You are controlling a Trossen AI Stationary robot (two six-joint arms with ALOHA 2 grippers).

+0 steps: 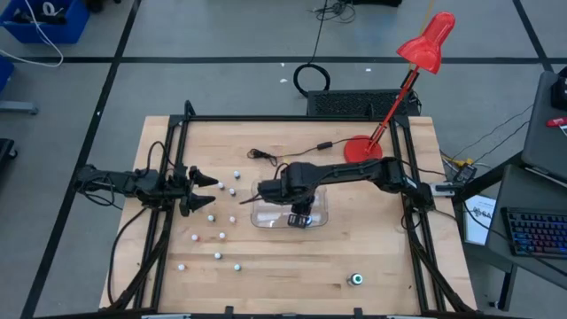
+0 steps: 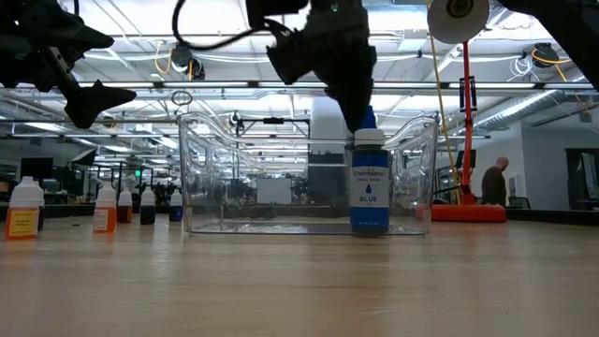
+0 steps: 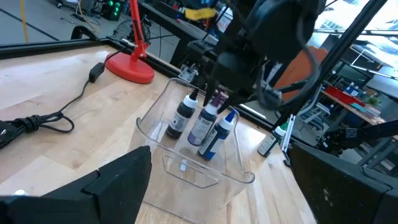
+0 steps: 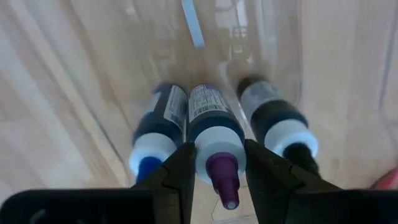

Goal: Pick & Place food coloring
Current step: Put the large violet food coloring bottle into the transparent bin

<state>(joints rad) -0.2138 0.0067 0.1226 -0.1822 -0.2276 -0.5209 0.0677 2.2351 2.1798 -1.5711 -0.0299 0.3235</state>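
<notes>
Clamping a purple-tipped, white-collared bottle (image 4: 216, 140) inside the clear plastic tub (image 1: 321, 213), right gripper (image 4: 219, 167); left gripper (image 1: 209, 191) spread apart

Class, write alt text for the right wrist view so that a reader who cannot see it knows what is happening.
The right gripper has its two dark fingers closed on the white cap of a purple-tipped food coloring bottle, standing in a clear plastic tub. A blue-tipped bottle and a black-tipped bottle stand close on either side of it.
</notes>
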